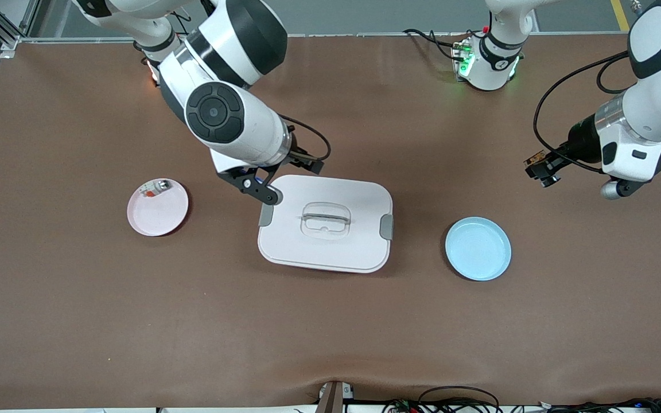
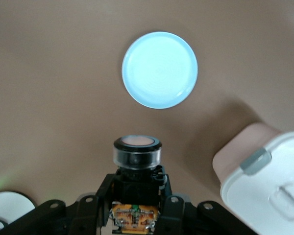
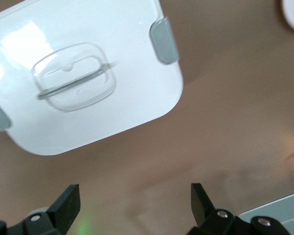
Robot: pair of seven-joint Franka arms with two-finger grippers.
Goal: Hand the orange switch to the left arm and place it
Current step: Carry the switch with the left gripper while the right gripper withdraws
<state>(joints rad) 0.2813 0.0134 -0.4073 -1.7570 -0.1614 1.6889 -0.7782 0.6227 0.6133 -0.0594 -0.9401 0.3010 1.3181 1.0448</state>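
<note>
The orange switch has a black body, a clear collar and an orange button. My left gripper is shut on it. In the front view the switch and left gripper hang over bare table toward the left arm's end, with the light-blue plate lying nearer to the camera than that spot. The box, white with grey latches, sits mid-table. My right gripper hovers open over the box's corner at the right arm's end. Between its fingers there is only brown table, with the box close by.
A pink plate toward the right arm's end carries a small white-grey part with a red-orange mark. The light-blue plate has nothing on it. Brown table mat stretches around all of these. Cables lie along the table's near edge.
</note>
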